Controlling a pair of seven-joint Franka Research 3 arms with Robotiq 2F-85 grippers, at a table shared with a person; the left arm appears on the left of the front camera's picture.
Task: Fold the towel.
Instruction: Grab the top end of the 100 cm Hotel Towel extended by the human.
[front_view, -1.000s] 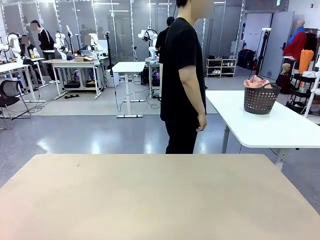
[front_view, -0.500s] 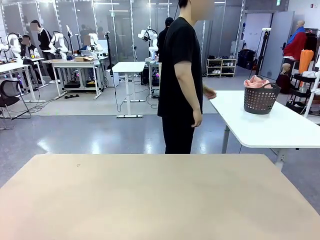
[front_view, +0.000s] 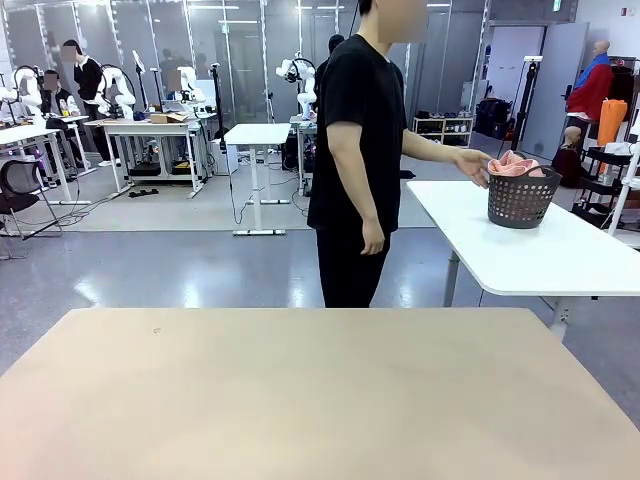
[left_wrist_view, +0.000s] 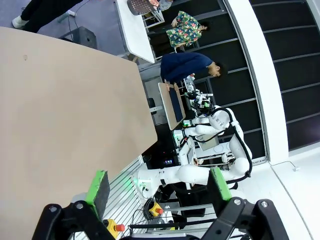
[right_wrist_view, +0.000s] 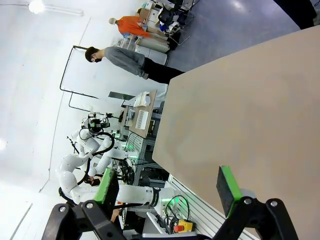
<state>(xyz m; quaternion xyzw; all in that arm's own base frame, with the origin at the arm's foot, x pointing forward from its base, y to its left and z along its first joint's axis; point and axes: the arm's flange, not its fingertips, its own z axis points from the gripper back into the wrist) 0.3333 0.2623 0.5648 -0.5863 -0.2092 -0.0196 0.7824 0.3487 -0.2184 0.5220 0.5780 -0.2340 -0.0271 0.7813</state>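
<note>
Salmon-pink towel (front_view: 512, 162) sits bunched in a dark mesh basket (front_view: 522, 203), about 2 o'clock in the front view. The basket is on a white side table (front_view: 560, 262), well beyond the beige work table (front_view: 320, 400). Person (front_view: 355, 140) in black stands at 12 o'clock on the far side, one hand (front_view: 473, 166) stretched to the basket rim at the towel's 9 o'clock; contact unclear. Left gripper (left_wrist_view: 159, 186): fingers spread wide, green pads well apart, nothing between them, beige tabletop at its 10 o'clock. Right gripper (right_wrist_view: 167, 186): likewise spread wide, nothing held, tabletop at its 1 o'clock.
</note>
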